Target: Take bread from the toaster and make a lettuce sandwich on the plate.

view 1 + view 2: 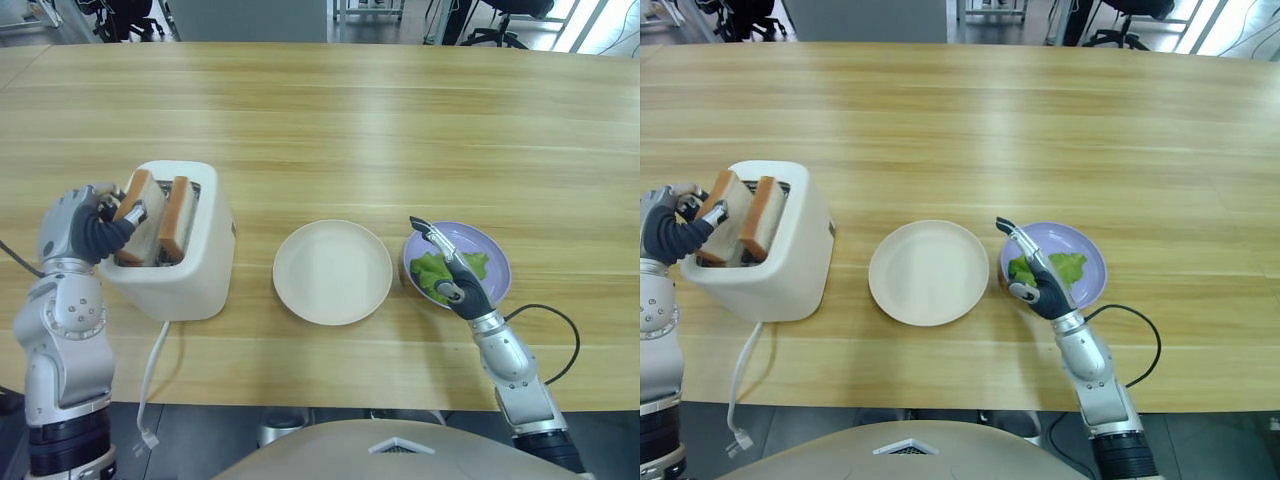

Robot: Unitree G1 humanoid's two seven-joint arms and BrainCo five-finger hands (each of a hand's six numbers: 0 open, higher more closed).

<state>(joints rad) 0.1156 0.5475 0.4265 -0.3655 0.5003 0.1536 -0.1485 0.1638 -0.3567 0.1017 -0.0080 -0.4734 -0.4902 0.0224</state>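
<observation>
Where a long table of pale wooden planks [400, 130] stretches across the scene, a white, rounded toaster [200, 270] is set at the robot's left, near the front edge. Two slices of bread with brown crusts are stood in its slots, their upper halves raised clear of the top. The left slice [140, 205] is tilted outward toward the left hand [85, 225], whose grey fingers are curled around its upper edge. This slice appears to be pinched between thumb and fingers, though the far side of the grasp is hidden. The right slice [175, 215] is stood upright just beside it, untouched. A white power cord [152, 375] is trailed from the toaster's base over the front edge of the table.

A round, cream-coloured plate [332, 272] is placed in the middle, near the toaster's right side but apart from it. Just beside the plate, further right, a shallow lilac dish [500, 262] is seen, with crumpled green lettuce leaves [430, 268] held inside it. The right hand [458, 285] is stretched over the dish's near rim, its fingers straight and pressed together, pointed away from the robot across the lettuce leaves. The leaves are not touched by the fingers. A thin black cable [560, 330] is looped in the air beside the right forearm.
</observation>
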